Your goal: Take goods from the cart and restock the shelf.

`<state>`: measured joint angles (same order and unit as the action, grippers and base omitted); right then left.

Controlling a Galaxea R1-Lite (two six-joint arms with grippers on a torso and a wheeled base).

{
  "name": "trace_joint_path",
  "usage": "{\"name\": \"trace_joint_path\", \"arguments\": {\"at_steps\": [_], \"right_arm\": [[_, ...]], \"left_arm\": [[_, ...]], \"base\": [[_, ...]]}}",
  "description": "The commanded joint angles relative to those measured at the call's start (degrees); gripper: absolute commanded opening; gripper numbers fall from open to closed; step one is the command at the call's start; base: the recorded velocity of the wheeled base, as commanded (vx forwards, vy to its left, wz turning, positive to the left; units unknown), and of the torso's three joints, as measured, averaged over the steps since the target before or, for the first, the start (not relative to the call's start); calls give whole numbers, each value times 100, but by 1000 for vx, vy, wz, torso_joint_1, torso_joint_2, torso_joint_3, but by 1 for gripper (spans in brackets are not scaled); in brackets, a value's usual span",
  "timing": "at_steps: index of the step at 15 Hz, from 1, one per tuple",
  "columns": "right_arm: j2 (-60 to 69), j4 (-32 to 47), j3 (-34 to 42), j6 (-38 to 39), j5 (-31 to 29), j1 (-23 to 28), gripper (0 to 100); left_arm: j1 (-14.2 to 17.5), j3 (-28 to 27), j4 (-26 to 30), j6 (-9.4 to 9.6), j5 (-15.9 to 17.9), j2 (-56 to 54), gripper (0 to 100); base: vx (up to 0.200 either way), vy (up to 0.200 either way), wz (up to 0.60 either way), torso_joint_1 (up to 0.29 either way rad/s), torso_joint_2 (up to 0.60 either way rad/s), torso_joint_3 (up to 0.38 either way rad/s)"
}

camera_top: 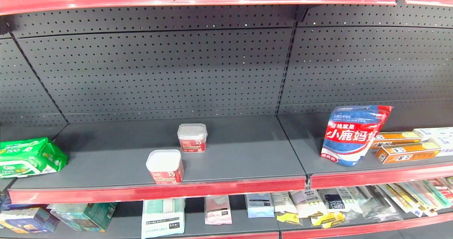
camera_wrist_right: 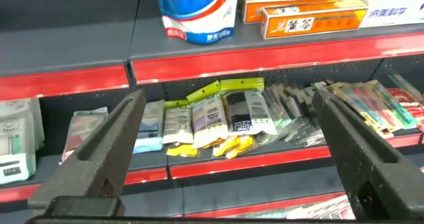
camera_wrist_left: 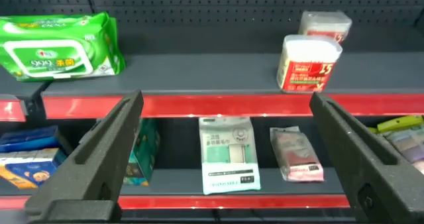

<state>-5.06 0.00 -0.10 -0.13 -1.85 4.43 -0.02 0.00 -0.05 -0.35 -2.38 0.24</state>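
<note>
Shelf (camera_top: 230,150): flat matte grey sheet metal w/ a glossy red lip (camera_top: 155,191) along the near edge and a perforated grey back panel (camera_top: 159,69) behind.

Two small tubs stand left of centre.
- Near tub (camera_top: 165,166): squarish w/ rounded corners, smooth white lid, red label, just back from the lip.
- Far tub (camera_top: 192,137): same shape, cloudy lid, set farther back and slightly right, apart from the first.

Far left across the seam with the next bay lies a soft green wipes pack (camera_top: 30,157) in crinkly film, on its long side, lid face to the front.

In the right bay a glossy blue/red/white pouch (camera_top: 354,134) stands upright w/ a slight tilt (can't tell if it touches the cartons). Right of it are two long orange cartons (camera_top: 407,151), lying flat one behind the other.

Open room: a wide stretch of bare grey shelf shows btwn the tubs and the pouch. A smaller stretch shows btwn the wipes pack and the tubs.

Lower shelf (camera_top: 195,214) carries soft film packets, packed tighter toward the right.

Left gripper (camera_wrist_left: 225,98): dark, rough-textured fingers (camera_wrist_left: 99,151) spread wide w/ nothing btwn them. It faces the shelf front, tubs and wipes pack beyond.

Right gripper (camera_wrist_right: 228,95): fingers (camera_wrist_right: 358,151) also wide apart, holding nothing. It faces the lower shelf's packets, pouch and cartons above.
</note>
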Motion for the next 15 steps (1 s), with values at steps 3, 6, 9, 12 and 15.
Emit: {"name": "trace_joint_path", "arguments": {"at_steps": [3,6,9,12,15], "right_arm": [[-30,0,1,-4,1,-3,100],[-39,0,1,-4,1,-3,100],[-30,0,1,-4,1,-3,100],[-30,0,1,-4,1,-3,100],[-39,0,1,-4,1,-3,100]], "left_arm": [[-6,-1740,93,-677,-87,1786,100],[125,-2936,84,-1213,-272,3966,100],[178,-2610,58,-1019,-439,5908,100],[187,-2821,40,-808,-237,6954,100],[240,-2944,-74,-237,-246,7701,100]], "base": [[0,0,0,0,0,0],[0,0,0,0,0,0],[0,0,0,0,0,0],[0,0,0,0,0,0],[0,0,0,0,0,0]]}}
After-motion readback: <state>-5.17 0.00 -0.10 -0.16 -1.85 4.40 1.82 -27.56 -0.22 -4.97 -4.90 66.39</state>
